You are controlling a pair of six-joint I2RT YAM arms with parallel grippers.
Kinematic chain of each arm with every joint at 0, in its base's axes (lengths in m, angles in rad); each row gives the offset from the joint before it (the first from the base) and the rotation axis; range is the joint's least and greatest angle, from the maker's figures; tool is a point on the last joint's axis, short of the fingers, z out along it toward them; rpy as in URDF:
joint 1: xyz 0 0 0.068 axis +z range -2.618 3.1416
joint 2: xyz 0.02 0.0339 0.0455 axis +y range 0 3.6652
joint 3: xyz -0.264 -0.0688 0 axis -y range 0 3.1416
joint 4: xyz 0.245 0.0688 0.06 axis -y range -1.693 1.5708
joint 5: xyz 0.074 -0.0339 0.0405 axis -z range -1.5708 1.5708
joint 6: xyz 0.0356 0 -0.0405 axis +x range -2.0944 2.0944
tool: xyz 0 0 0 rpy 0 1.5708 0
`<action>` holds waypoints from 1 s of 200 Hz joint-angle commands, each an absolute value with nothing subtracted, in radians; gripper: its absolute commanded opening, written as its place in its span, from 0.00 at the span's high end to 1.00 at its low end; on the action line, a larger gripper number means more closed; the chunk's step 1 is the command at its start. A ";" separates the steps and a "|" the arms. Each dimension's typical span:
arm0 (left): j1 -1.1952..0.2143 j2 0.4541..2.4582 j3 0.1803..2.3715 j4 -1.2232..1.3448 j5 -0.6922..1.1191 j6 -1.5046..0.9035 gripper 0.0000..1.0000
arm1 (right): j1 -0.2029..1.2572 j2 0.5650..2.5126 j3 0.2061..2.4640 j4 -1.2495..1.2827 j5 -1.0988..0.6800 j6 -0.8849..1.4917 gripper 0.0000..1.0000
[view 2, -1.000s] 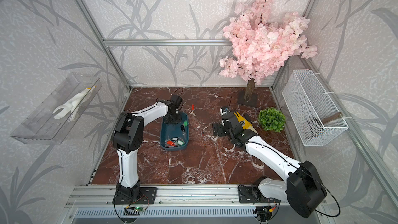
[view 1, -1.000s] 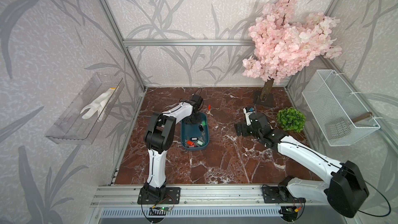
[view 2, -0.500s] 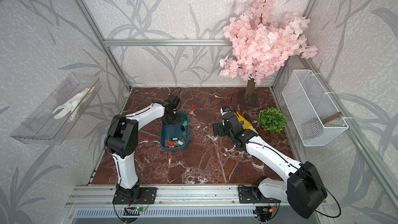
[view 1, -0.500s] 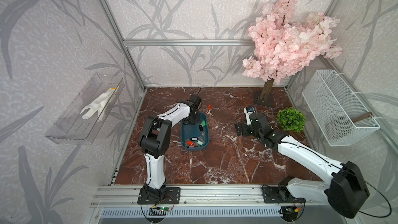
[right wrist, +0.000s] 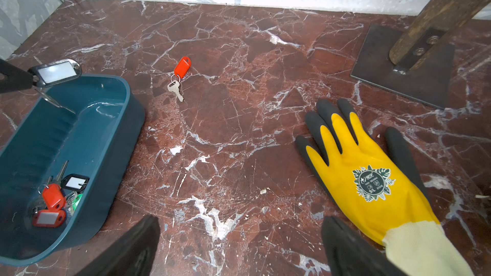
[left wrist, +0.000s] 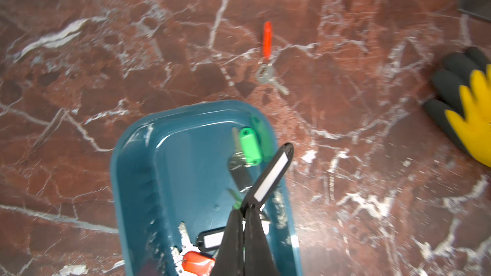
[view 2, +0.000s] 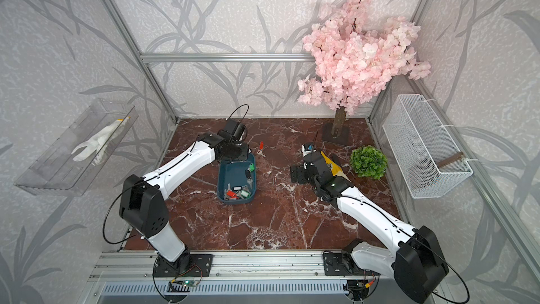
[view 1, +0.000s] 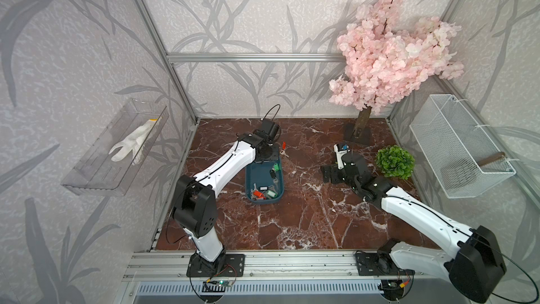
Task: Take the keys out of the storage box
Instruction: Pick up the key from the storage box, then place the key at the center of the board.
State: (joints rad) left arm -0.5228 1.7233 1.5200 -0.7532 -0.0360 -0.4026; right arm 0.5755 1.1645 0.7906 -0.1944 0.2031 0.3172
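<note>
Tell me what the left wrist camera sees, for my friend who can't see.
The left arm's shut fingers hold a black-tagged key over the blue box, which has more keys inside. A red-tagged key lies on the marble table outside it.

Marble tabletop [right wrist: 239, 118] bears storage box [right wrist: 111, 139], red-tagged key [right wrist: 173, 86], yellow glove [right wrist: 372, 171], tree base [right wrist: 414, 75].

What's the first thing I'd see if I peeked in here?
Probably the big pink blossom tree in the back corner on the robot's right, towering over the red marble table. Next comes the bright yellow glove lying flat on the marble near the tree's base. Then the left end effector, pinching a black-tagged key above the teal storage box.
</note>
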 commanded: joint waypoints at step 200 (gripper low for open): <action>-0.614 2.135 1.804 -0.869 -0.067 -0.377 1.00 | 0.573 1.134 0.778 -0.209 0.240 0.313 0.01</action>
